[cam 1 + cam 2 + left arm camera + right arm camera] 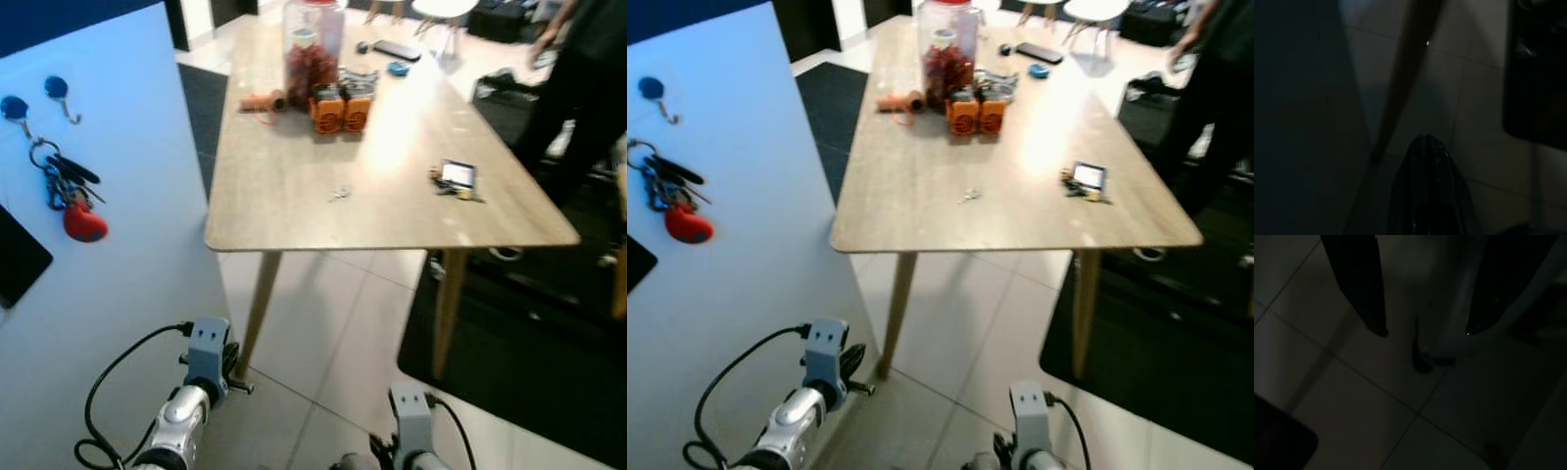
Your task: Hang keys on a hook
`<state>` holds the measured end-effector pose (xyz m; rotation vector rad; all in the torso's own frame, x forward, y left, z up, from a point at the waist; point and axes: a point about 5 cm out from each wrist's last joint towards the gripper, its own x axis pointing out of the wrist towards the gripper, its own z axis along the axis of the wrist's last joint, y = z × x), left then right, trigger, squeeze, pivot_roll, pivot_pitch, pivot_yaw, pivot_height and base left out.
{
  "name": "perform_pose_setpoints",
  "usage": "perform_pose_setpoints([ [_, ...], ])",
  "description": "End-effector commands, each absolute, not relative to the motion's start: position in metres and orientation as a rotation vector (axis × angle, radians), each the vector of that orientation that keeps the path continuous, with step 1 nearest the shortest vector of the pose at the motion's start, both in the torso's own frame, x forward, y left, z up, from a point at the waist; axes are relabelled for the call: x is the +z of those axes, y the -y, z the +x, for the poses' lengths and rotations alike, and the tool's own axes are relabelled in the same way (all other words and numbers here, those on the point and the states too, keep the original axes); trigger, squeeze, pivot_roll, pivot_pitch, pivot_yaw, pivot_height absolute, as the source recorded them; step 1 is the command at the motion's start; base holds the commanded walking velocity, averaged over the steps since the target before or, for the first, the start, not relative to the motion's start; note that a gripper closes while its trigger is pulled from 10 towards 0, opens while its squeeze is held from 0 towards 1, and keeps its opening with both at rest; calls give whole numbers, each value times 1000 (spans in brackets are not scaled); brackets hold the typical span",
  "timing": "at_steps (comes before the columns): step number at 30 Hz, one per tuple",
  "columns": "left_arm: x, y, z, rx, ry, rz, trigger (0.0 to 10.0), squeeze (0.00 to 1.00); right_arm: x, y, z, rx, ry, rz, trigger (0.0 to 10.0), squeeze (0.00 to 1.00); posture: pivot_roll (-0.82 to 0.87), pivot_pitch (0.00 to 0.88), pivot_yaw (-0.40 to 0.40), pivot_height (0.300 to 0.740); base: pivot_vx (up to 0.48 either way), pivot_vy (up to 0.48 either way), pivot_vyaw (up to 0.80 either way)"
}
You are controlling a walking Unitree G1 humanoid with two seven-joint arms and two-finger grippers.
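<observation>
On the white board at the robot's left, the keys (69, 191) with a red fob hang from the blue hook (14, 108), beside a second hook (58, 89). Both arms hang low over the tiled floor: the left end effector (1426, 147) is clenched, the right end effector (1425, 333) released and empty. Behind stands the wooden table (294, 196).

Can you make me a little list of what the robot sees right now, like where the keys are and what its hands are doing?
keys: bunch of keys with a red fob hanging on the left blue hook on the white board
spare hook: second blue hook beside it, nothing on it
table: wooden table with a jar, two orange boxes and a small set of keys
left gripper: hanging low over the floor, fingers together
right gripper: hanging low over the floor, fingers apart, holding nothing
person: standing at the far right
</observation>
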<state>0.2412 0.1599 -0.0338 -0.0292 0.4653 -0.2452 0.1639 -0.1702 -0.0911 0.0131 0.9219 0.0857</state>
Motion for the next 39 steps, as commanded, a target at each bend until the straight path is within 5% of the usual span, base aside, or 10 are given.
perform_pose_setpoints([
  [1, -37, -158, 238, -250, -482, -34, 10000, 0, -91, 169, 165, 86, -921, 22, 10000, 0, 55, 61, -36, 740, 330, 0, 0],
  [26, -36, -160, 234, -264, -440, -45, 10000, 0, -93, 165, 160, 114, -942, 8, 10000, 0, 56, 64, -34, 740, 49, 0, 0],
  [39, -35, -158, 235, -274, -436, -50, 10000, 0, -96, 164, 155, 101, -966, 5, 10000, 0, 56, 64, -31, 740, 0, -408, 0],
])
